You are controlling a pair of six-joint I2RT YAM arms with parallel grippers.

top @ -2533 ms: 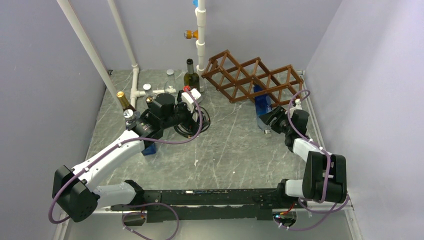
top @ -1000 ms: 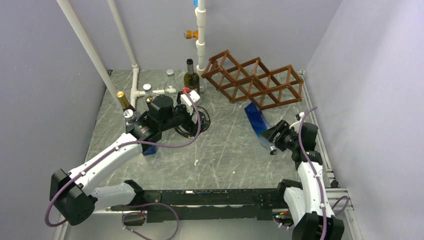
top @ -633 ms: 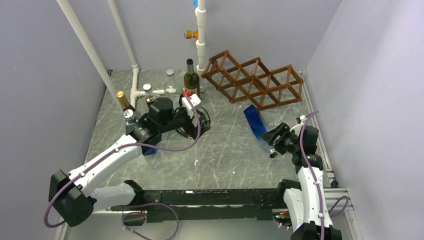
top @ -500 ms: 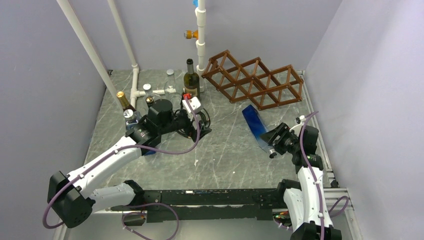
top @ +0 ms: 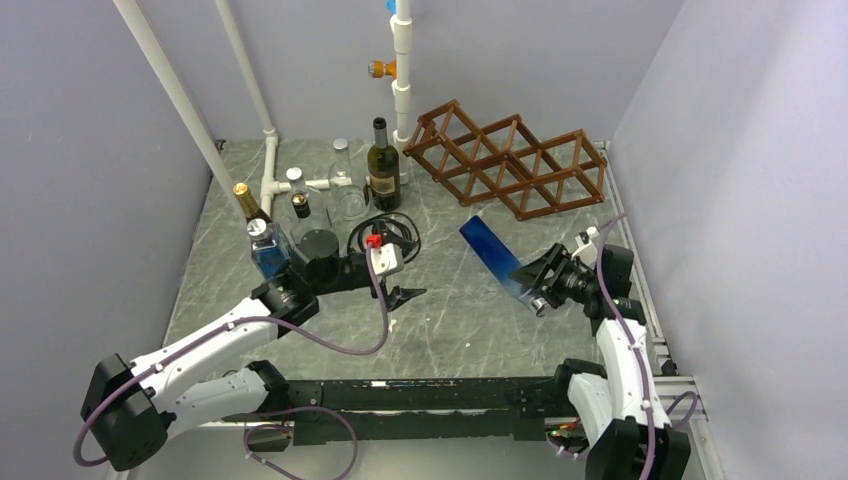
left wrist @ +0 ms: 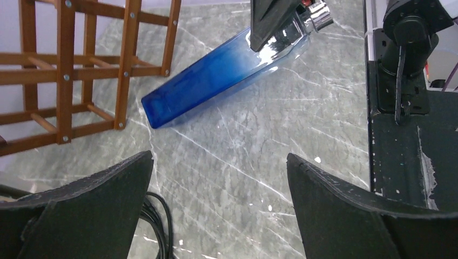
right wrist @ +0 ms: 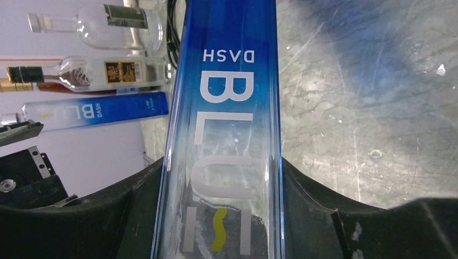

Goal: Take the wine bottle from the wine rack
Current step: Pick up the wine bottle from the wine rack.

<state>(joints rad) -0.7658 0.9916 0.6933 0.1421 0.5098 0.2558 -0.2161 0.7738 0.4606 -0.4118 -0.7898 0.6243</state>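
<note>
Currently: blue bottle (top: 488, 252), out of the rack (top: 510, 160), just in front of it, base end nearest it. Right claw (top: 533, 283) clenched on its neck end. Left claw (top: 403, 294) spread wide, front-left of rack, over tabletop (top: 450, 320).

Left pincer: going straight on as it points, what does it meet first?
Probably the BLU DASH bottle in the right pincer. Depth unclear.
</note>
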